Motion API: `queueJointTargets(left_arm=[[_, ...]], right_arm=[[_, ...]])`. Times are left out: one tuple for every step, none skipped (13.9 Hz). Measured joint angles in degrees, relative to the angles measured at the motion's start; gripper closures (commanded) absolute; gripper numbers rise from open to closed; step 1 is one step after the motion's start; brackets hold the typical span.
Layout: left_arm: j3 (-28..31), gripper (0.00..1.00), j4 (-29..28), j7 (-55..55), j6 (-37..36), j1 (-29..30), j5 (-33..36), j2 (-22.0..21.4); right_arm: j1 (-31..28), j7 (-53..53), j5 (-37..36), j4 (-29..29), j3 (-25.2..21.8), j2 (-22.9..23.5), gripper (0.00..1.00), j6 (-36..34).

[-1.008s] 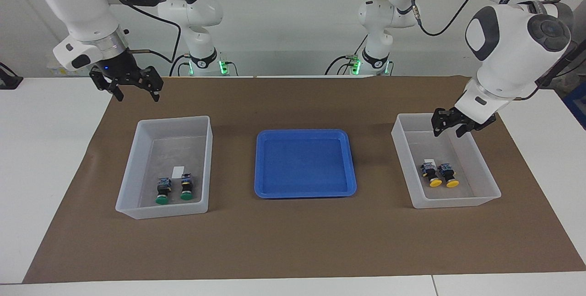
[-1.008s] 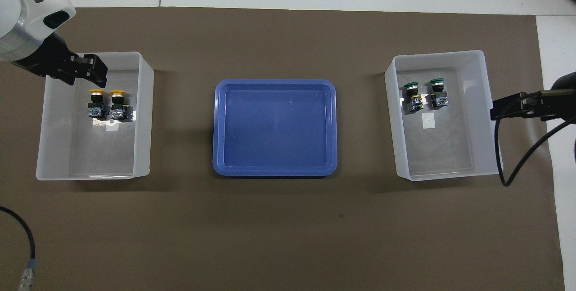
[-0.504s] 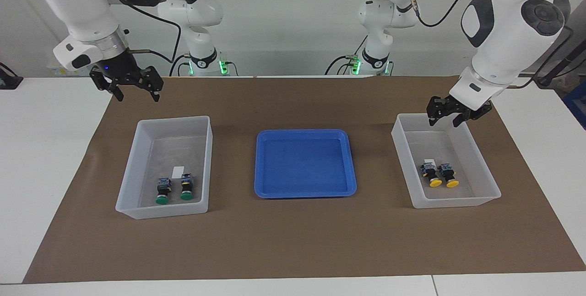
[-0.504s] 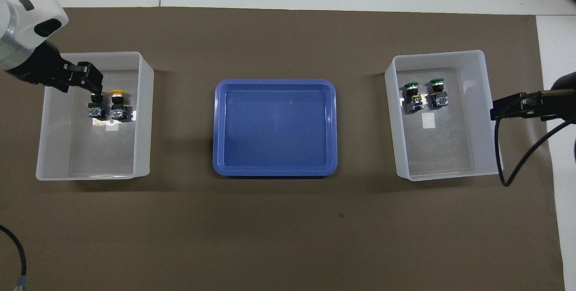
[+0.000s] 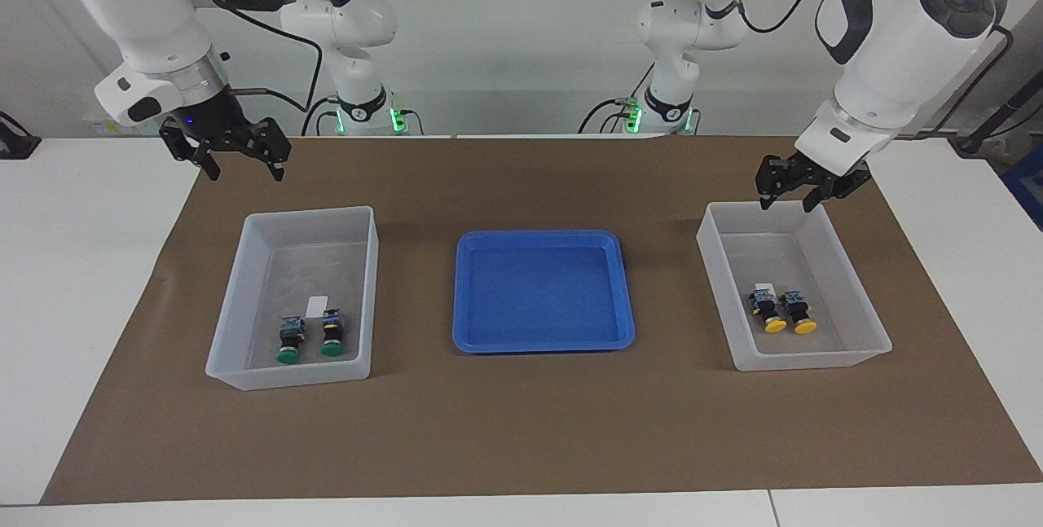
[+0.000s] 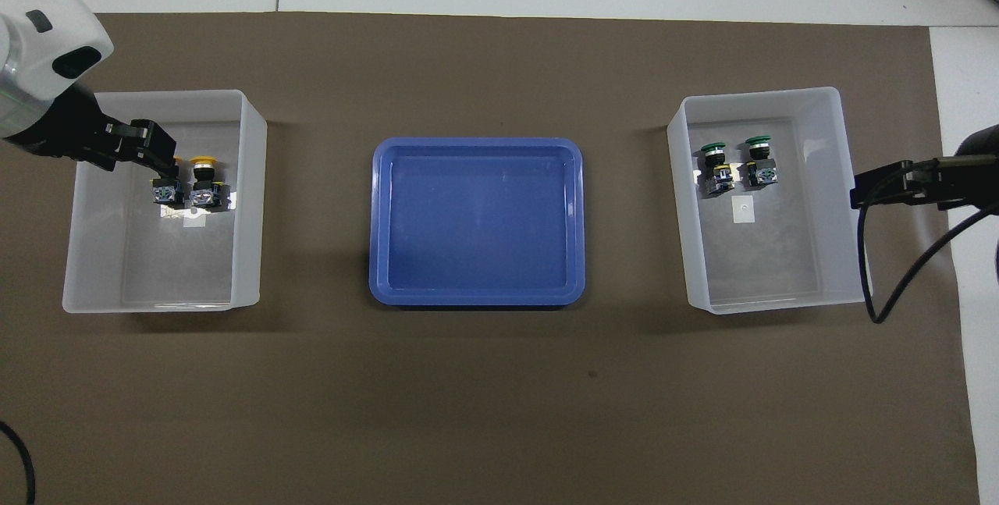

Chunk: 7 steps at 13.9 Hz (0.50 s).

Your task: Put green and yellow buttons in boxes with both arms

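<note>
Brown paper mat (image 5: 521,429) covers the middle of the white table (image 5: 73,283). Blue tray (image 5: 543,291) sits at the mat's centre between the two translucent boxes.

Box toward the right arm's end (image 5: 244,299): two green buttons (image 5: 287,340) (image 5: 332,333) lie side by side, with a clear gap between them, in the part of the box farther from the robots, caps pointing away from the robots. Small white label (image 5: 318,302) on the floor just nearer the robots than the pair.

Box toward the left arm's end (image 5: 855,299): two yellow buttons (image 5: 768,311) (image 5: 798,312) lie side by side, same orientation, a white label (image 5: 764,288) at their robot-side end.

Left gripper (image 5: 789,199): up in the air over the yellow-button box, fingers spread apart, holding nothing. In the overhead view it overlaps one yellow cap, but the facing view shows it well above the buttons.

Right gripper (image 5: 240,167): raised over the mat's edge, on the outer side of the green-button box, fingers wide apart, empty
</note>
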Motion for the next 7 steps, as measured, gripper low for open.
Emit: queueJointTargets(left_arm=[[0.0,0.29,-0.28,0.0,0.05,0.0,0.0,-0.34],[0.01,0.24,-0.52,0.0,0.08,0.0,0.0,-0.6],[0.02,0.15,-0.82,0.0,0.16,0.0,0.0,-0.89],[0.03,0.06,-1.03,0.0,0.33,0.0,0.0,-1.09],[0.03,0.0,-1.14,0.0,0.71,0.0,0.0,-1.19],[0.03,0.0,-1.23,0.0,1.3,0.0,0.0,-1.23],[0.04,0.0,-1.28,-0.03,1.7,0.0,0.0,-1.25]], right_arm=[[0.0,0.0,0.0,0.0,0.0,0.0,0.0,0.0],[0.0,0.0,0.0,0.0,0.0,0.0,0.0,0.0],[0.0,0.0,0.0,0.0,0.0,0.0,0.0,0.0],[0.0,0.0,0.0,0.0,0.0,0.0,0.0,0.0],[0.0,0.0,0.0,0.0,0.0,0.0,0.0,0.0],[0.0,0.0,0.0,0.0,0.0,0.0,0.0,0.0],[0.0,0.0,0.0,0.0,0.0,0.0,0.0,0.0]])
